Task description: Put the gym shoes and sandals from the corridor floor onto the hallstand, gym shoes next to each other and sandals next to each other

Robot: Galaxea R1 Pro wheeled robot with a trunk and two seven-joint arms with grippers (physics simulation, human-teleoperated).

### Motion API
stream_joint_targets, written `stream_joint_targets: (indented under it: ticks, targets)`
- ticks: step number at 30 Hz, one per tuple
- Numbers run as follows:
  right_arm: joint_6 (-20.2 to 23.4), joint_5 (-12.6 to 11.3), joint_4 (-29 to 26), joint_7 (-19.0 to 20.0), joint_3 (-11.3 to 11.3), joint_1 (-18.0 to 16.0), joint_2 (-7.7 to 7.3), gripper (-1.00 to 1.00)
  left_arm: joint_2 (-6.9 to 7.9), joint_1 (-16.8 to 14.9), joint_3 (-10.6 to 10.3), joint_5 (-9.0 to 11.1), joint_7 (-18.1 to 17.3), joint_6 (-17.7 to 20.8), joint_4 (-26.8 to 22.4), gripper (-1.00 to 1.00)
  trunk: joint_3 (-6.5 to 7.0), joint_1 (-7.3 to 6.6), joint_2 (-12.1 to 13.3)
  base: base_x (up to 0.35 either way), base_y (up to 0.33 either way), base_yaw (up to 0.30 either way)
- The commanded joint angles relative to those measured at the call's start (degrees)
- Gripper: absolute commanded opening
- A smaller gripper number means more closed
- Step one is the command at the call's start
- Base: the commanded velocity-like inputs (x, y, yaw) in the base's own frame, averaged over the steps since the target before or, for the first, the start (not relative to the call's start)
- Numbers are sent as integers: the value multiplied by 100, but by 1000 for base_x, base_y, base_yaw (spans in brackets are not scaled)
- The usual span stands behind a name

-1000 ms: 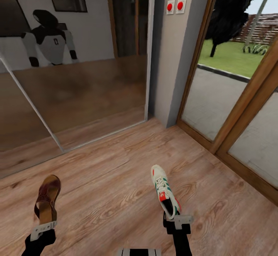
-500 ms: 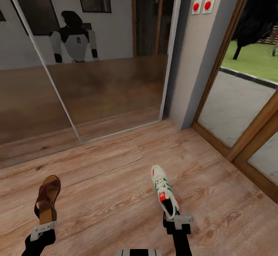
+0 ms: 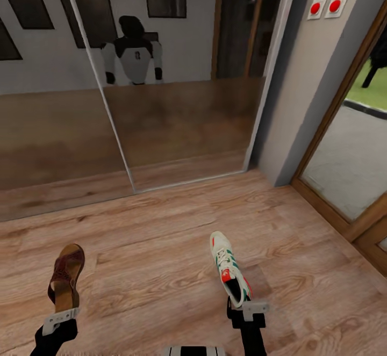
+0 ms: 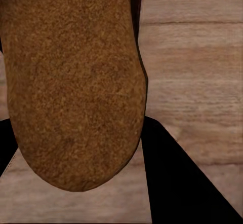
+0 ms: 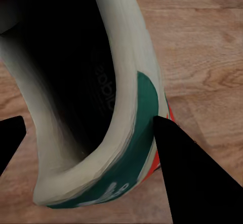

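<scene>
the left gripper (image 3: 60,315) has its fingers closed on the heel end of a brown sandal (image 3: 66,275), which is held out ahead of it above the corridor floor (image 3: 156,248), toe pointing toward the mirrored sliding door (image 3: 177,125). in the left wrist view the sandal's tan sole (image 4: 73,82) lies between the dark fingers (image 4: 177,183) with the planks behind it. the right gripper (image 3: 246,310) has its fingers closed on the heel of a white gym shoe (image 3: 229,264) with green stripes and a red patch, likewise held out toward the mirrored door, well apart from the sandal. the right wrist view looks into the shoe's dark inside (image 5: 76,82), one finger (image 5: 192,178) against its green and red heel. the mirror shows the robot's reflection (image 3: 133,52). right of the mirrored door, two red buttons (image 3: 324,7) sit on a grey wall beside a wood-framed glass door (image 3: 349,152).
</scene>
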Motion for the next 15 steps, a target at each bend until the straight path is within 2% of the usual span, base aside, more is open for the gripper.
stream_joint_targets:
  ticks: [1, 15]
  targets:
    - [-26, -55, 3, -38, 50, -5, -3, -100, -4, -7, 39, -26, -47, -14, 4, -100, -4, -1, -2, 0, 0, 278]
    - [-26, -55, 16, -38, 46, -5, -2, -100, -4, -7, 39, -26, -47, -14, 5, -100, -4, -1, -2, 0, 0, 278]
